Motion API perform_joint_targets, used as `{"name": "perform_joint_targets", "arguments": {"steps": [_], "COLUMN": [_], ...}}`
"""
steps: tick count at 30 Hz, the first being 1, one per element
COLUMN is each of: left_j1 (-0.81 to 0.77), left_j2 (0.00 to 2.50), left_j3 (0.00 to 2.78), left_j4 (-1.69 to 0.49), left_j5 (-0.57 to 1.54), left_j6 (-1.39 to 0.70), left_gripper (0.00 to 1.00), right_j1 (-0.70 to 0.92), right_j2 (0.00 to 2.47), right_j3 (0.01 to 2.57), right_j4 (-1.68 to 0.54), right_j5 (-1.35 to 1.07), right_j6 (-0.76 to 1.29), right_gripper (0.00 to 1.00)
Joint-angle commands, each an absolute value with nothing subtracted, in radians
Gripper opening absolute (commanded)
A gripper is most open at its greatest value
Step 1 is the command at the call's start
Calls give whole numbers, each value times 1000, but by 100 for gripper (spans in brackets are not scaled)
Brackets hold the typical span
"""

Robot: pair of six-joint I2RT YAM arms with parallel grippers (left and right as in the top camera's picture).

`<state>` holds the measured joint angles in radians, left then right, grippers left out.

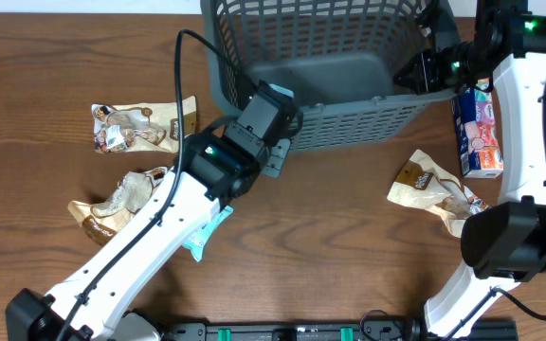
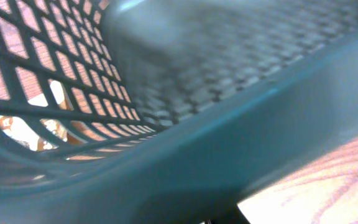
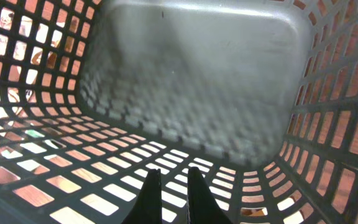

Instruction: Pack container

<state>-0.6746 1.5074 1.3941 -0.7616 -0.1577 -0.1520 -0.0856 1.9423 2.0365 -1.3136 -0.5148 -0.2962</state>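
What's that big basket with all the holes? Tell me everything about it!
The container is a big dark grey-blue basket, plastic by its look, with slotted lattice walls, a solid smooth floor and a thick rim. It is empty and stands at the far side of the wooden table. The left end effector is at its near left corner. The right end effector reaches in from its right side. Whether either grips it cannot be told.

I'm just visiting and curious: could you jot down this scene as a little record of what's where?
container: empty inside
left tool: shut on container's near rim
right tool: shut, at container's right wall
snack packets: several lying outside container, on both sides
box: right of container
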Motion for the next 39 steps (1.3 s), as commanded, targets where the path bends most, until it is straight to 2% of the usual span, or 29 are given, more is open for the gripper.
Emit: {"name": "perform_joint_targets", "arguments": {"steps": [1,39], "left_j1": [-651,-616], "left_j2": [1504,1504], "left_j3": [1409,1409], "left_j4": [-760,-754], "left_j5": [-168,-169], "left_j6": [-127,-83], "left_gripper": [5,6], "right_j1": [-84,-84], "right_j2": [1951,1951], "right_j3": [2046,2046], "right_j4": [-1323,-1354], "right_j5": [-501,-496], "right_j6": [-309,-309], "right_gripper": [1,1]}}
